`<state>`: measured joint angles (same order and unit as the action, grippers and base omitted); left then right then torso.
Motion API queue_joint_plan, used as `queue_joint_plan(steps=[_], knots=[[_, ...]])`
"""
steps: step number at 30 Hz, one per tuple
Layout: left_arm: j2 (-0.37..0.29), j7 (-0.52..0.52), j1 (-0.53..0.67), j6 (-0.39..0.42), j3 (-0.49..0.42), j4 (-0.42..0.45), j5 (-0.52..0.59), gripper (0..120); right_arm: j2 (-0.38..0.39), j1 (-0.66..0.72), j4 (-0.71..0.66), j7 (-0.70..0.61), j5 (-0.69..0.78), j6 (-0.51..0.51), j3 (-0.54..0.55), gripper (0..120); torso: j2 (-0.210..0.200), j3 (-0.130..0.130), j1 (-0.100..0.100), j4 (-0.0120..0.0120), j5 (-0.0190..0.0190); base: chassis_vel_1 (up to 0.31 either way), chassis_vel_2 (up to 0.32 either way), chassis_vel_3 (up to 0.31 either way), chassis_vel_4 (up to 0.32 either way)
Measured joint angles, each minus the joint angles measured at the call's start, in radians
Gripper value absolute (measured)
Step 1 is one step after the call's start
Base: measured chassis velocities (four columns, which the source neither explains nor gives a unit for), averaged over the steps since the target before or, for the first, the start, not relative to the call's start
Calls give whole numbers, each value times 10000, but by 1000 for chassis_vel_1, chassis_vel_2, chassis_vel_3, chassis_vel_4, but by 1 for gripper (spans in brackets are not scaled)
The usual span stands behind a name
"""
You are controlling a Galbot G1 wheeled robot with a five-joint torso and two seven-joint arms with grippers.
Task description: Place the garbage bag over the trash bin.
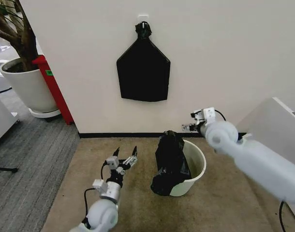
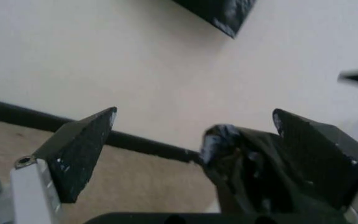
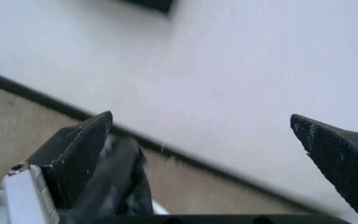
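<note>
Beige carpet (image 1: 138, 203) runs across the lower half of my head view up to a cream wall (image 1: 225, 63), where a flat black bag bundle (image 1: 143, 72) hangs at upper centre, knotted at its top. At lower centre I see the trash bin (image 1: 196, 166) standing on the carpet, with the garbage bag (image 1: 170, 162) draped rumpled over its left rim and down the outer side. My left gripper (image 1: 126, 154) hovers at lower left of centre, just left of the bag and apart from it, its two dark fingers spread with nothing between them; in the left wrist view the gripper (image 2: 195, 122) frames the bag (image 2: 247, 172) lying beyond it. My right gripper (image 1: 193, 122) sits at centre right, above the bin's far rim, just beside the top of the bag. In the right wrist view that gripper (image 3: 201, 125) has its fingers wide apart and empty, with a fold of the bag (image 3: 120, 182) behind the near finger. A large white planter pot (image 1: 29, 87) stands at upper left.
</note>
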<state>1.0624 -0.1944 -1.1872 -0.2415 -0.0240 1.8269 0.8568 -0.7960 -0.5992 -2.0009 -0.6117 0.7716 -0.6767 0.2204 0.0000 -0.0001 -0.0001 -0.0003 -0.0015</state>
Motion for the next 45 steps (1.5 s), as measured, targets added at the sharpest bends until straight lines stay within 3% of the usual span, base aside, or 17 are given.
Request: queue_joint_plan(steps=[3, 6, 10, 13, 17, 25, 45], knots=[[-427, -798, 1043, 602, -768, 16, 859, 98, -447, -688, -537, 655, -1872, 414, -93, 100, 0, 0, 0, 1, 16, 0, 0, 0, 0], [-542, -1345, 1669, 997, -1205, 12, 1293, 97, -737, -846, -750, 921, -2386, 469, -104, 100, -1, 2, 1, 5, 14, 0, 0, 0, 0], [-731, -2446, 2796, 2344, -2004, 120, 2325, 96, -998, -751, -1056, 1211, -2668, 458, -50, 100, 0, 1, 1, 3, 16, 0, 0, 0, 0], [-784, -2656, 3047, 2733, -2234, 148, 2596, 95, -1050, -651, -1092, 1265, -2711, 472, -35, 100, 0, 1, 1, 2, 11, 0, 0, 0, 0], [-850, -3090, 3572, 3875, -2792, 307, 3655, 98, -1079, -387, -1132, 1327, -2704, 622, -5, 100, 0, 2, 0, 5, 14, 0, 0, 0, 0], [-189, -3512, 4354, 4474, -3423, -338, 4426, 99, -991, -887, -1467, 1499, -2861, 826, -118, 100, 0, 1, 1, 2, 14, 0, 0, 0, 0], [482, -4194, 4513, 4824, -3536, -1283, 4119, 83, -622, -1932, -1778, 2126, -3239, 1295, -747, 100, -1, 1, 0, 6, 16, 0, 0, 0, 0]])
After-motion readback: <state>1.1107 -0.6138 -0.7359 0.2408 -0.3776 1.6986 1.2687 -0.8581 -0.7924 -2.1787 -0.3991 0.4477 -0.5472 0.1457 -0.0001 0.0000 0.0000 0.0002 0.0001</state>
